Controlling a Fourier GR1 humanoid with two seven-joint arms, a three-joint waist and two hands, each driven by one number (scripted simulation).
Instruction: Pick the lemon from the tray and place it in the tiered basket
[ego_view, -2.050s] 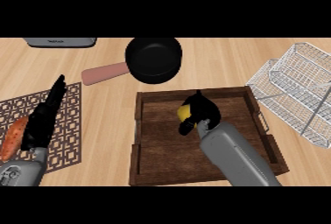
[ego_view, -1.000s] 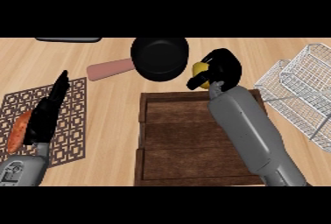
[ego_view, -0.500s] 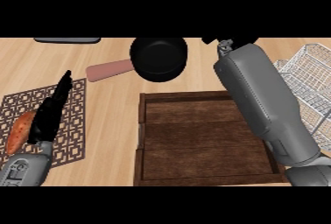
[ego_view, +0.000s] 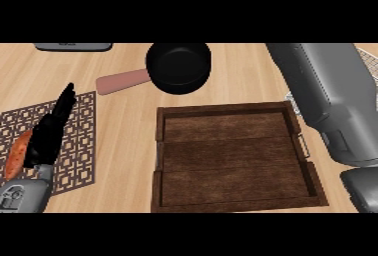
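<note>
Wooden tray (ego_view: 159, 150) | left hand (ego_view: 48, 137) flat, fingers straight, over mat (ego_view: 81, 145) | right hand, lemon out of sight

No text, label, brand, number or sign can be read here. The flat grey device (ego_view: 73, 46) at the far edge of the light wooden table (ego_view: 244, 85) bears a small dark mark on its face, too small to make out as letters.
</note>
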